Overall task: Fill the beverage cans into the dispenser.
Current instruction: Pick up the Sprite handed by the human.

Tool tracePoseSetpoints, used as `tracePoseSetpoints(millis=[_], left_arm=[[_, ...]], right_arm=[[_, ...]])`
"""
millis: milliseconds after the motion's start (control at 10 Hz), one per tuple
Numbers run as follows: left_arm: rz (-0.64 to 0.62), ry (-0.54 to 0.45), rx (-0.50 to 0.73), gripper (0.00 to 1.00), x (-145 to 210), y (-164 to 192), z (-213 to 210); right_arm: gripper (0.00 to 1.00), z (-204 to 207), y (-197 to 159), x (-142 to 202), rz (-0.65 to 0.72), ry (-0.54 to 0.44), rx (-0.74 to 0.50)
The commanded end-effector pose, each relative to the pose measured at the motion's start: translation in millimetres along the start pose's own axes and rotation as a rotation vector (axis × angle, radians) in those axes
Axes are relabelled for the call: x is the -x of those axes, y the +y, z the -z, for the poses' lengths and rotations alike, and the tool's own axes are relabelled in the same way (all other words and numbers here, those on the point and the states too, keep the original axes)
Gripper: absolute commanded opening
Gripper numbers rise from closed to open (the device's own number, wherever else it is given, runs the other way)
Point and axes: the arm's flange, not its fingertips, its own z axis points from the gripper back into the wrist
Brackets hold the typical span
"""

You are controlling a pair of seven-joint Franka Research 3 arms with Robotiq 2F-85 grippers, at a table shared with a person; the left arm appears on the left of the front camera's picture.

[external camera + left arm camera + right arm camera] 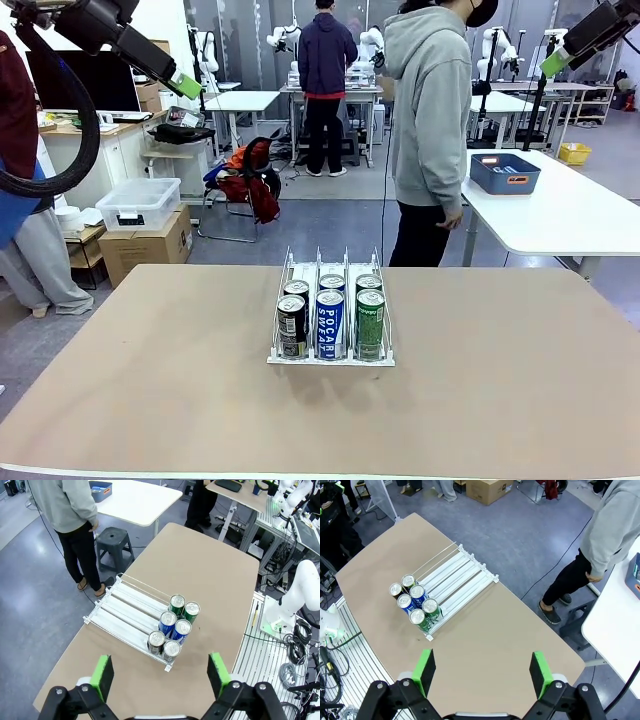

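The clear dispenser (332,270) stands mid-table with several cans at its near end: black cans (292,327) in the left lane, blue POCARI SWEAT cans (330,324) in the middle, green cans (370,323) on the right. From above, the same rack (125,611) and its cans (173,627) show in the left wrist view, and the rack (455,575) with cans (415,602) in the right wrist view. My left gripper (160,677) hangs open high above the table, top left in the front view (185,85). My right gripper (482,672) is open and high, top right (553,62).
A person in a grey hoodie (432,110) stands at the table's far side, turned away. A white side table (560,205) carries a blue bin (505,172). A stool (114,539) stands on the floor beyond the far edge. Bare tabletop (150,370) lies left, right and in front of the rack.
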Motion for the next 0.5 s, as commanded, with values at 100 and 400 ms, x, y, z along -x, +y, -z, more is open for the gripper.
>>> tracePoseSetpoints(millis=[100, 400], left_arm=[[0.001, 0.003, 0.001, 1.00, 1.5, 0.0, 0.2], [0.001, 0.003, 0.001, 1.00, 1.5, 0.0, 0.2]], right_arm=[[1.00, -0.5, -0.3, 0.7, 0.000, -0.006, -0.009], [1.00, -0.5, -0.3, 0.7, 0.000, -0.006, -0.009]])
